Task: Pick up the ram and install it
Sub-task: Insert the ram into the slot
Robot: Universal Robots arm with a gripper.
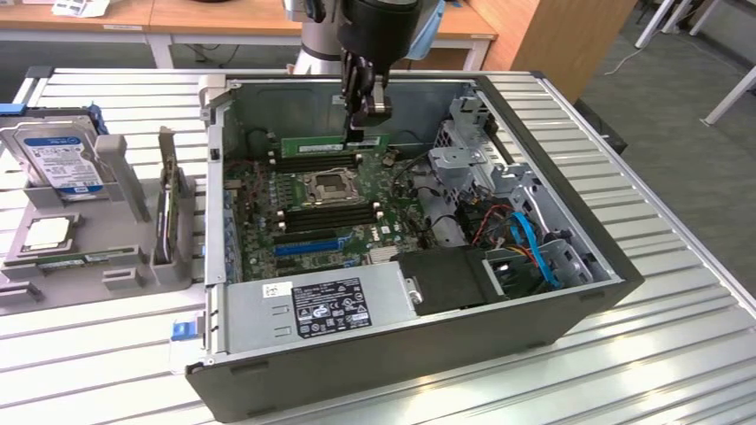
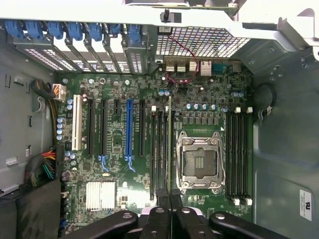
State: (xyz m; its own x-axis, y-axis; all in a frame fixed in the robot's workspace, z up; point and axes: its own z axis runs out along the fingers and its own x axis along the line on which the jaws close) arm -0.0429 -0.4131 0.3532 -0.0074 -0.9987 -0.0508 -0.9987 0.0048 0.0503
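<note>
inside the open computer case (image 1: 473,354), over the memory slots (image 1: 313,162) beside the processor socket (image 1: 327,186), the claw (image 1: 354,133) is clamped on the top edge of the ram (image 1: 310,143), which stands on edge, long axis running across the exterior view's left to right, its pale label unreadable.
</note>
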